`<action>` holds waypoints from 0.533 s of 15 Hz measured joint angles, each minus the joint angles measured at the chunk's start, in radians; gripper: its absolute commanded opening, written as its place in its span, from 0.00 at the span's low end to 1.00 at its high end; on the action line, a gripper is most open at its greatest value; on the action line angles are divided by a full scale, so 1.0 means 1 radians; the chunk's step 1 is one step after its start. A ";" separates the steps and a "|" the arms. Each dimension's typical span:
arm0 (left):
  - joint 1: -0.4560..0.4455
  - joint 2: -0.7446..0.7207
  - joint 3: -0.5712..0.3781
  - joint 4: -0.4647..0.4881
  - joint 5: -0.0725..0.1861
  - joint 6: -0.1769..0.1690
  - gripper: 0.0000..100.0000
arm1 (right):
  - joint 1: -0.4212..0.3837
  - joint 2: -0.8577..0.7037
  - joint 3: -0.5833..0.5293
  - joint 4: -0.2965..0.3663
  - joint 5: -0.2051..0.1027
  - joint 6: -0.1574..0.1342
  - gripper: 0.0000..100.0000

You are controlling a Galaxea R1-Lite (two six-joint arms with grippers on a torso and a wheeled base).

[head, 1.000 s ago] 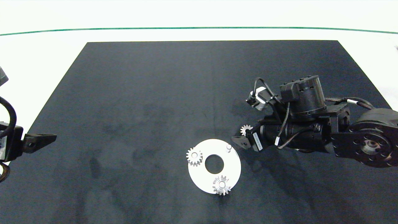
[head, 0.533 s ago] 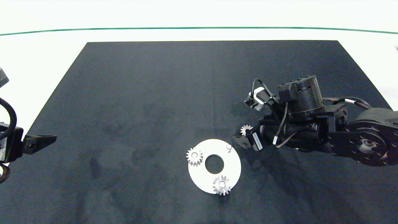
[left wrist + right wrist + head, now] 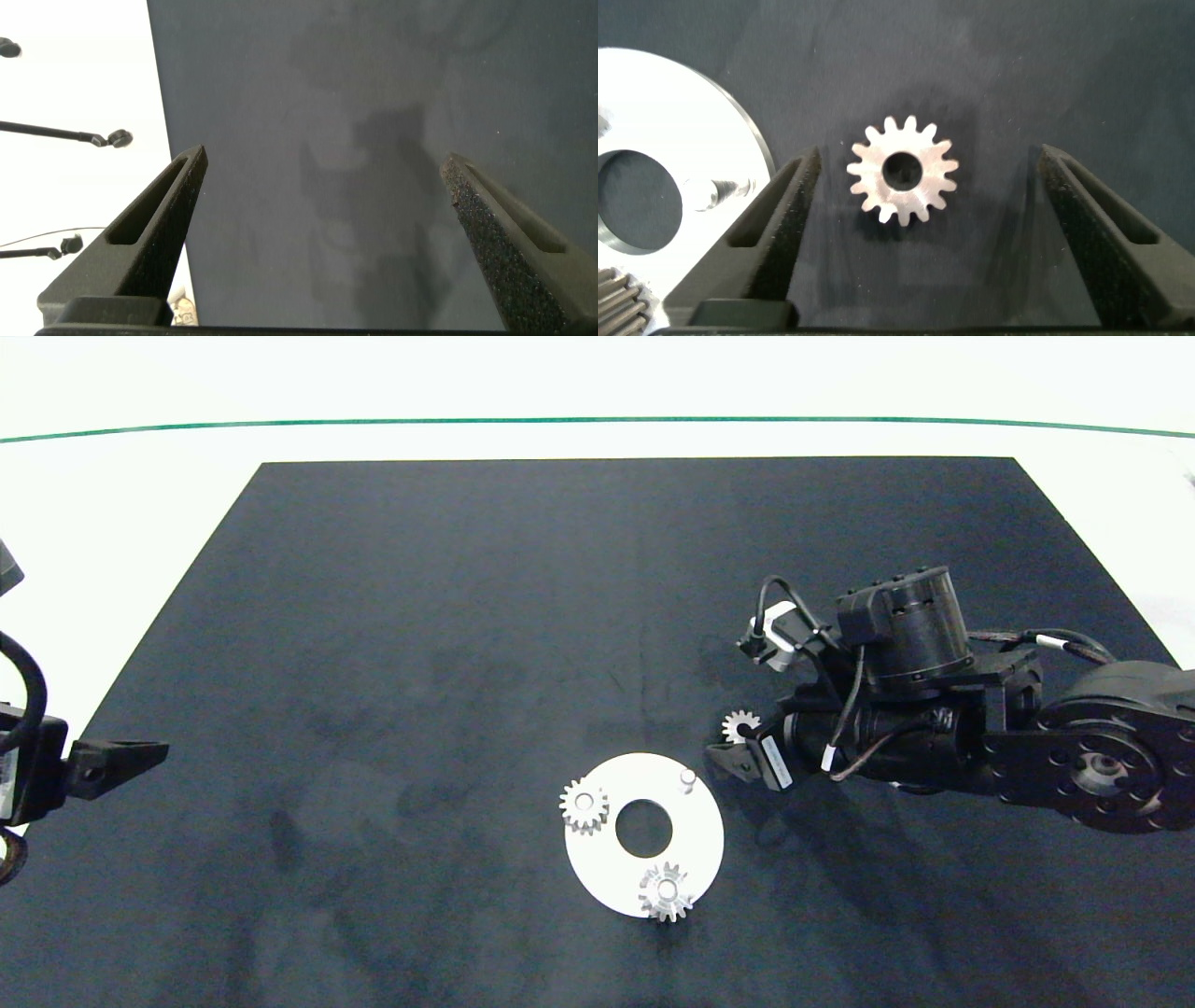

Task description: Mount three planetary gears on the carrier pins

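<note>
Two of the three planetary gears already sit on pins of the white disc (image 3: 702, 845), which lies on the dark mat (image 3: 467, 616) covering the bench (image 3: 140, 495). Largest of the moving parts, the right arm (image 3: 980, 747) reaches in toward the disc's far edge. Over the last second it has shifted only slightly, its wrist settling a touch lower and closer over the loose gear. The right gripper (image 3: 920, 173) now straddles that third gear (image 3: 902, 169): its fingers (image 3: 771, 224) stand wide apart, one on each side, neither touching the teeth, and the gear lies flat on the mat midway between them. I judge this as the alignment just before the fingers close, so the last pick is about to begin. The left gripper (image 3: 322, 191) is parked at the mat's edge, well apart from the work, its fingers wide with nothing between them. On the disc, one seated gear (image 3: 583, 805) and the other seated gear (image 3: 666, 891) leave a single bare pin (image 3: 688, 777), just beside the right gripper's nearer finger and close to the loose gear, so the carry should be short
</note>
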 measured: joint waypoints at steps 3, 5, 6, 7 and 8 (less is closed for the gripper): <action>0.000 0.000 0.000 -0.001 0.000 0.000 1.00 | 0.001 0.002 0.000 0.007 0.000 -0.013 0.82; 0.000 -0.001 0.000 -0.001 0.000 -0.001 1.00 | 0.001 0.003 0.000 0.007 -0.002 -0.014 0.78; 0.000 -0.001 0.000 -0.001 0.000 -0.001 1.00 | 0.000 0.003 0.000 0.006 -0.003 -0.014 0.76; 0.000 -0.002 0.000 -0.001 0.000 -0.001 1.00 | 0.000 0.003 0.001 0.006 -0.004 -0.014 0.75; 0.000 -0.002 0.000 -0.001 0.000 -0.001 1.00 | 0.000 0.003 0.001 0.007 -0.003 -0.014 0.72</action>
